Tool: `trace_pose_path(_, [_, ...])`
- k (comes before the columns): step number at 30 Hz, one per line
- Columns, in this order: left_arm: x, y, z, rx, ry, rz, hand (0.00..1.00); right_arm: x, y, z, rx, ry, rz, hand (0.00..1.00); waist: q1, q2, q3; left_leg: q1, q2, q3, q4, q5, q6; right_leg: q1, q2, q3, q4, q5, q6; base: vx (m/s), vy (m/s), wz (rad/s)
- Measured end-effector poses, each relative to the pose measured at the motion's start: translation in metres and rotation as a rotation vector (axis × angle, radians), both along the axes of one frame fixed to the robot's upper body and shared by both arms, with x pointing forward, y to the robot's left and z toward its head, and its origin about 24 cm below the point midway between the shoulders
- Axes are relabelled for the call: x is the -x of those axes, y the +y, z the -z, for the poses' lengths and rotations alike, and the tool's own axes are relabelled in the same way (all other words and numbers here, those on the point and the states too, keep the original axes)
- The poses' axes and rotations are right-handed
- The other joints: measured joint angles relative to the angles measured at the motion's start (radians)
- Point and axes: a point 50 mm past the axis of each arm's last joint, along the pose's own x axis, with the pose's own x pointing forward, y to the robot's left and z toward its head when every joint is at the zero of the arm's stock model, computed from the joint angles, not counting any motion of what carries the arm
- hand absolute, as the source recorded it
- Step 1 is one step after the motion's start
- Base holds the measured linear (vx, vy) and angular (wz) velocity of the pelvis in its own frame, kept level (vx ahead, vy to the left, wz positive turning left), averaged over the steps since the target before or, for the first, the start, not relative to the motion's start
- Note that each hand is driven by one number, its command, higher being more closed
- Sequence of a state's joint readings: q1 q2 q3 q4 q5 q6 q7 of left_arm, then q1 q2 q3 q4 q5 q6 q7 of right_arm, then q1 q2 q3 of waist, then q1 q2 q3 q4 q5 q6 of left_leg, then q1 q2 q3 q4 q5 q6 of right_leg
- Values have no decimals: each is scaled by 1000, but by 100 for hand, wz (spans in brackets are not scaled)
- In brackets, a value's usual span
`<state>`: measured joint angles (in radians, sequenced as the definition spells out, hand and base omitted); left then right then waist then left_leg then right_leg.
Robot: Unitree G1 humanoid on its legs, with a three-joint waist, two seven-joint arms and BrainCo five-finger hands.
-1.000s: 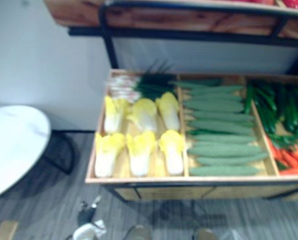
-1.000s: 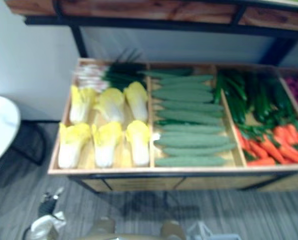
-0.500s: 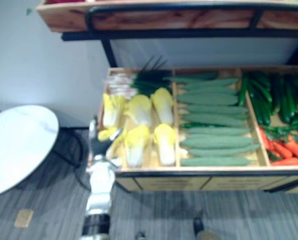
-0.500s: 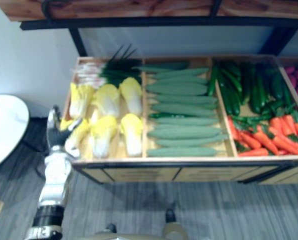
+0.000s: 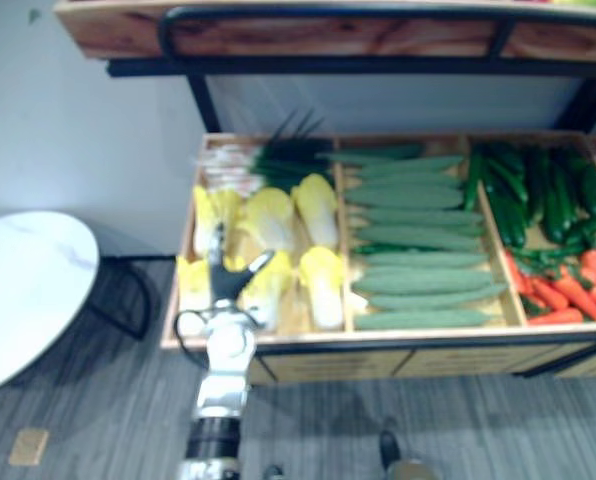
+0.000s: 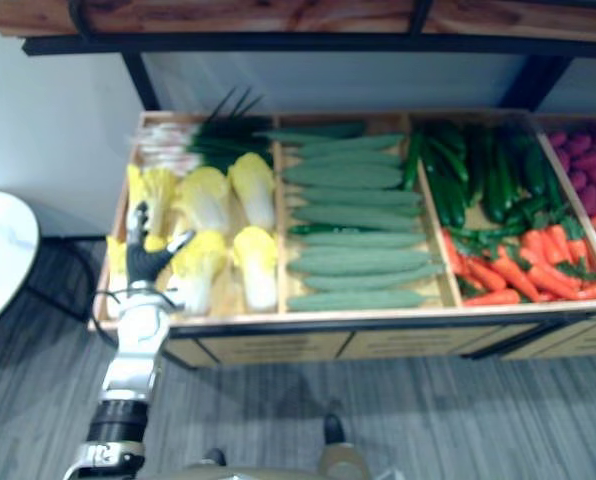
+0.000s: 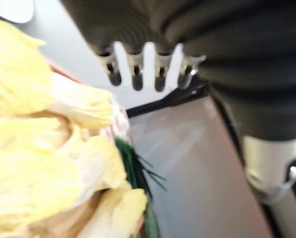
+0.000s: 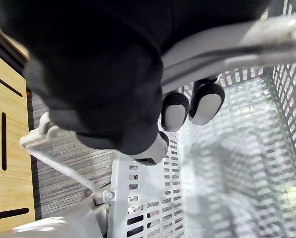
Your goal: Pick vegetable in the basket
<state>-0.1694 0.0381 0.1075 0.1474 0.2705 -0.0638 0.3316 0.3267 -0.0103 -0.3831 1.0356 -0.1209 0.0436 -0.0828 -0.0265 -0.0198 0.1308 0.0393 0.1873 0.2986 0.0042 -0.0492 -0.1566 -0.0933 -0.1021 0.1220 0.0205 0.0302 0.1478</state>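
Left hand [image 5: 227, 284] advanced over cabbages [image 5: 269, 214] | splayed | right hand [image 8: 176, 112] grips basket [image 8: 153, 198]

Both eye views look down from the head at the wooden crate [image 5: 428, 338], sharing almost the same scene. Left wrist view: very close, right beside cabbages [image 7: 34, 173]. Right wrist view: close, facing down into white basket [image 8: 148, 208].

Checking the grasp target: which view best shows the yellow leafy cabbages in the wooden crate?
Left eye view: the yellow leafy cabbages lie in two rows, the open left hand over the front row. The right eye view shows the same. The left wrist view shows close, cropped leaves past the fingers.
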Motion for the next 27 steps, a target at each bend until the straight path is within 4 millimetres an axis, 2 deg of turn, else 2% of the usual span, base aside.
trace_pose_path(4, [0, 5, 5, -4, 33, -41, 0, -16, 2, 1, -1, -30, -20, 100, 1, -15, 21, -24, 0, 18, 8, 1, 1, -44, 1, 14, 17, 1, 0, -3, -8, -8])
trace_pose_path(10, [0, 7, 11, 45, 74, -90, 0, -31, -1, -2, 21, -73, -46, 100, 2, -15, 60, -57, 3, 22, 25, -4, 1, -70, 0, 17, 22, 2, 2, -2, -2, -2])
trace_pose_path(15, [-13, 5, 17, 57, 122, -93, 0, -48, -2, -5, 53, -120, -70, 100, 3, -20, 97, -100, 4, 27, 47, -5, 3, -123, -1, 22, 53, 1, 2, -5, -1, -1])
trace_pose_path(19, [-30, 9, 28, 75, 201, -135, 0, -74, -6, -10, 81, -193, -89, 100, 1, -32, 164, -149, 5, 54, 71, -3, 6, -195, 2, 47, 91, 2, 2, -42, -9, -14])
trace_pose_path(20, [-34, 12, 22, 73, 173, -161, 100, -79, -7, -11, 90, -211, -90, 100, 2, -28, 172, -162, 7, 66, 74, -2, 8, -213, 3, 52, 94, 2, 2, -30, -16, -17])
trace_pose_path(24, [-49, 35, 5, 47, 132, -233, 100, -92, -14, -16, 134, -244, -102, 100, 4, -25, 186, -200, 18, 123, 87, 4, 11, -276, 10, 77, 112, 5, 6, -10, -24, -17])
trace_pose_path(27, [-60, 62, -19, 38, 70, -310, 100, -108, -20, -23, 170, -293, -143, 100, 2, -30, 219, -229, 21, 167, 88, 7, 14, -316, 9, 98, 95, 26, -2, -25, -15, -21])
